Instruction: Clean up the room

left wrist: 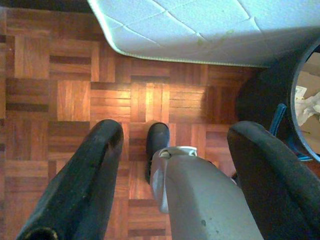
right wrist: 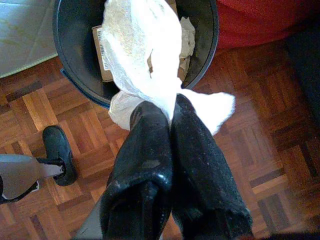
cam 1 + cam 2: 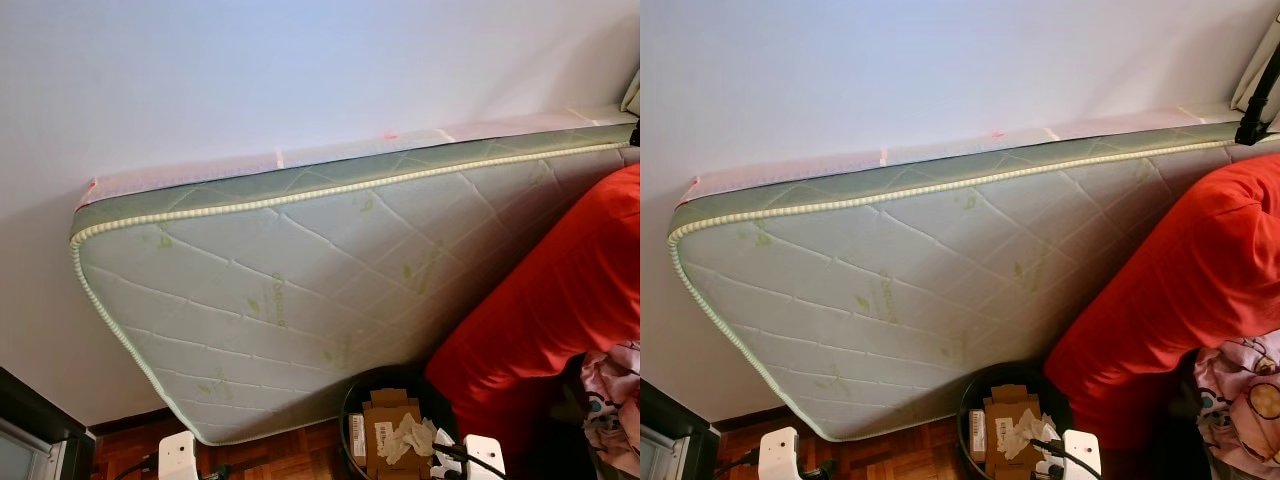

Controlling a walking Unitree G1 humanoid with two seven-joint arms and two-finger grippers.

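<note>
Taking the black bin [image 2: 80, 60] as the landmark: nearest, the right gripper [image 2: 167, 112] hangs on the robot's side of it, its two black fingers [image 2: 142, 150] clenched tight on a crumpled white tissue [image 2: 137, 45]; the tissue billows out past the fingertips and its free end lies over the bin's near rim, while a smaller flap sticks out sideways over the parquet floor [image 2: 260, 150]; it looks feather-light, soft and limp, so I judge the pinch at its gathered middle is the right hold, and it should drop cleanly once let go over the opening, though a loose flap could catch on the rim. The left gripper [image 1: 172, 145] hangs beside the bin over bare floor, fingers spread wide and holding nothing; below it shows the robot's own dark foot [image 1: 157, 142]. Inside the bin lie a flattened cardboard box [image 3: 385, 425] and more crumpled paper [image 3: 405, 437]. Just behind the bin a quilted mattress [image 3: 300, 290] leans on its edge against the white wall [image 3: 250, 70]; a red cushion [image 3: 560, 300] sits on the bin's right side, touching the mattress.
</note>
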